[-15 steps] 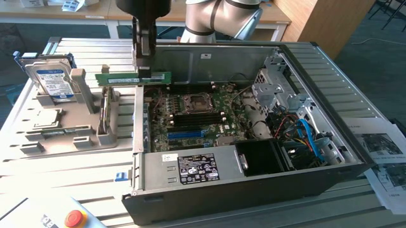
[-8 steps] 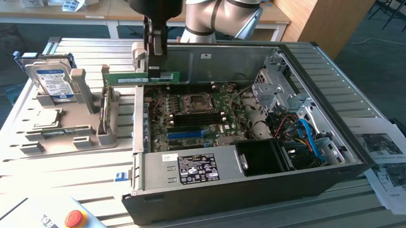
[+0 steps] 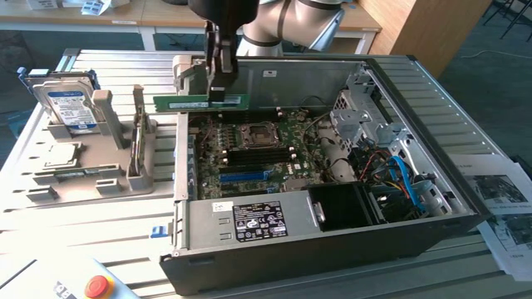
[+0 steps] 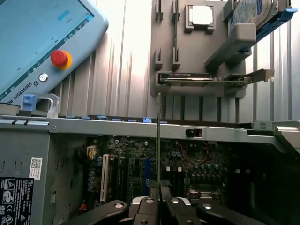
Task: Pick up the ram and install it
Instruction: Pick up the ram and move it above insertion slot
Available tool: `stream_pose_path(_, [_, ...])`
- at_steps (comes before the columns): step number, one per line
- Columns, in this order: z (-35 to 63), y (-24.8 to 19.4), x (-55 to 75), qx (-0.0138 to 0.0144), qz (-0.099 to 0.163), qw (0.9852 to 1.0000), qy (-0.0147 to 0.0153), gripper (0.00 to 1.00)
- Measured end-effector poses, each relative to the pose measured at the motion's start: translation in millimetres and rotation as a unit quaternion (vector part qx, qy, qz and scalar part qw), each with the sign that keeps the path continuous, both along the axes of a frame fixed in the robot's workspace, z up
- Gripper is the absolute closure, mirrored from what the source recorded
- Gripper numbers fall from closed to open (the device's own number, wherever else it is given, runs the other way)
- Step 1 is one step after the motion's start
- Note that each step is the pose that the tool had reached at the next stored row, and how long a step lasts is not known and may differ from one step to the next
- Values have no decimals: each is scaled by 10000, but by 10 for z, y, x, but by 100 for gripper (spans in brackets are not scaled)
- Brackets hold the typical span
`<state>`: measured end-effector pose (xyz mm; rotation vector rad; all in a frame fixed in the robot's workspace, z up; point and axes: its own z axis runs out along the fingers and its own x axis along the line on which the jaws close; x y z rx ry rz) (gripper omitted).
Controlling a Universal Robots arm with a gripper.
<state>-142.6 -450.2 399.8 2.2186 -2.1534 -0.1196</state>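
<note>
Red and round, a plastic emergency-stop button (image 3: 98, 286) is sitting on a pale control pendant at the lower left of the exterior view, nearest the camera. Just behind it, an open black metal computer case (image 3: 332, 255) is lying on a ribbed metal table (image 3: 50, 230), showing a grey power-supply box with a printed label (image 3: 249, 221). To the left, a grey plastic holder tray (image 3: 99, 180) is carrying a silver hard drive with a blue label (image 3: 71, 109). Deeper inside the case, a green motherboard (image 3: 287, 134) is showing a long blue plastic slot strip (image 3: 249, 176). Above the motherboard's far edge, left of top centre, the black two-fingered gripper (image 3: 218, 94) is clamping the long, thin green circuit-board ram (image 3: 184, 103), holding it level and clear of the board; in the wrist view the fingertips (image 4: 165, 194) are pinching it edge-on.
</note>
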Motion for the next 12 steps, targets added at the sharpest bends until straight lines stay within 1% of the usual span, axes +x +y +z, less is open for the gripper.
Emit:
stream_pose_path(6, [0,-4,153,0,0,10000,9,88])
stream_pose_path(12, [0,-5,276,0,0,10000,15,88])
